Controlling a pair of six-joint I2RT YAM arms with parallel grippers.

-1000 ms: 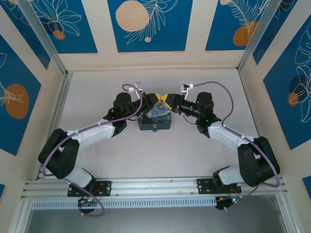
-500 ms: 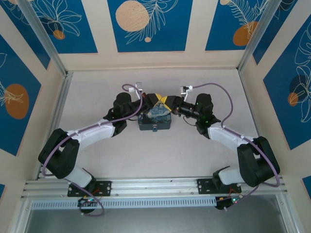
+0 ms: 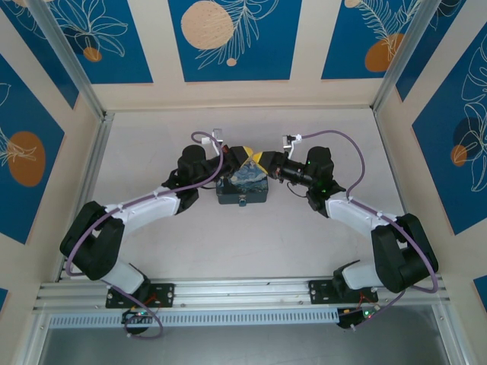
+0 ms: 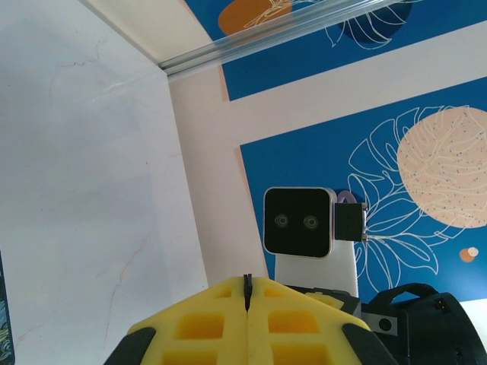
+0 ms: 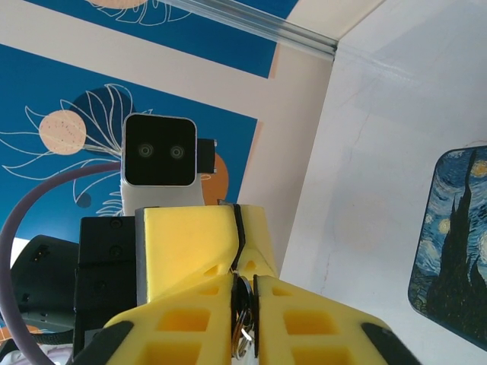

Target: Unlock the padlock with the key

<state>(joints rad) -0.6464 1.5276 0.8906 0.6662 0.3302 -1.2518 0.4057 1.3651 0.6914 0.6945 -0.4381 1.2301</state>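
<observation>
Pale surface (image 3: pixel 228 243), blue-and-cream panelled walls (image 3: pixel 228 38). Both arms meet at the far edge of the starry-night box (image 3: pixel 243 190), mid-surface. Right jaws pinch a small shiny metal piece (image 5: pixel 242 325); whether it is padlock or key I cannot tell. Left jaws are pressed shut, with a thin dark sliver (image 4: pixel 246 281) at their seam, too small to identify. The right wrist view cuts the box off.

A flat box (image 3: pixel 242 186) printed with a blue-and-yellow starry-night painting is lying at the middle of the pale table (image 3: pixel 251 251). Blue wall panels (image 3: pixel 228 38) with white leaves and orange discs are standing on the far, left and right sides, and an aluminium rail (image 3: pixel 243 291) is running along the near edge.
</observation>
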